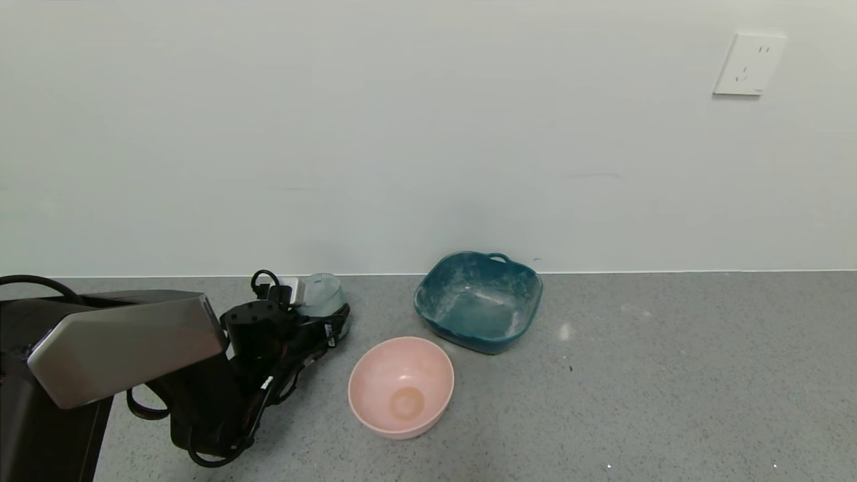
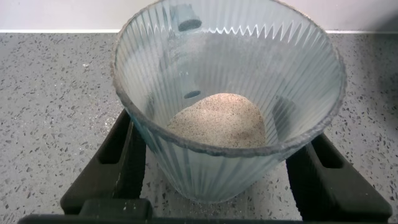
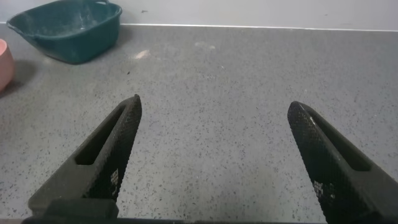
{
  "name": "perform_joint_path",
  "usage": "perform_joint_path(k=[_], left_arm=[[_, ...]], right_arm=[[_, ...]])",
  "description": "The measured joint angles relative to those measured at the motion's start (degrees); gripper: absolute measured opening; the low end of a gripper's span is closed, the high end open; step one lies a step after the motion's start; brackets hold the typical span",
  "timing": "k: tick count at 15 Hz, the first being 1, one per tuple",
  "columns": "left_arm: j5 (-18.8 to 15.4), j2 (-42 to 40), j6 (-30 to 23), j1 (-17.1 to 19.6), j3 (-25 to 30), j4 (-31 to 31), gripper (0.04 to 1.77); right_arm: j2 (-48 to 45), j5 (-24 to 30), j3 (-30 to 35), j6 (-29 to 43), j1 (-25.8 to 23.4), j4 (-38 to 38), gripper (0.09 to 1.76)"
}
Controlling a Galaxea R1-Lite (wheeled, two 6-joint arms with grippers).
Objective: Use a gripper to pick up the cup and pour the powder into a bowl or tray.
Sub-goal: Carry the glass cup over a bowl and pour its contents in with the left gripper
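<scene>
The ribbed, translucent pale blue cup [image 2: 227, 81] stands upright on the grey counter near the wall, left of both bowls in the head view [image 1: 323, 292]. A heap of whitish-grey powder [image 2: 217, 121] lies in its bottom. My left gripper [image 1: 320, 302] has one black finger [image 2: 118, 155] on each side of the cup, both against its wall. The empty pale pink bowl [image 1: 400, 386] sits to the cup's right and nearer to me. My right gripper [image 3: 211, 106] is open and empty above bare counter, out of the head view.
A dark teal squarish dish [image 1: 478, 301] with handles and white dust inside stands by the wall, behind the pink bowl. It and the pink bowl's edge [image 3: 3, 62] show in the right wrist view. A wall socket [image 1: 748, 63] is at the upper right.
</scene>
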Motion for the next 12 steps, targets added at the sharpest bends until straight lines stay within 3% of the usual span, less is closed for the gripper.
perform_joint_path(k=[6, 12], left_arm=[[0.33, -2.01, 0.17, 0.00, 0.05, 2.88, 1.30], [0.29, -12.81, 1.74, -0.74, -1.93, 17.46, 1.29]], right_arm=[[0.00, 0.00, 0.00, 0.00, 0.00, 0.00, 1.71], [0.00, 0.00, 0.00, 0.00, 0.00, 0.00, 1.71]])
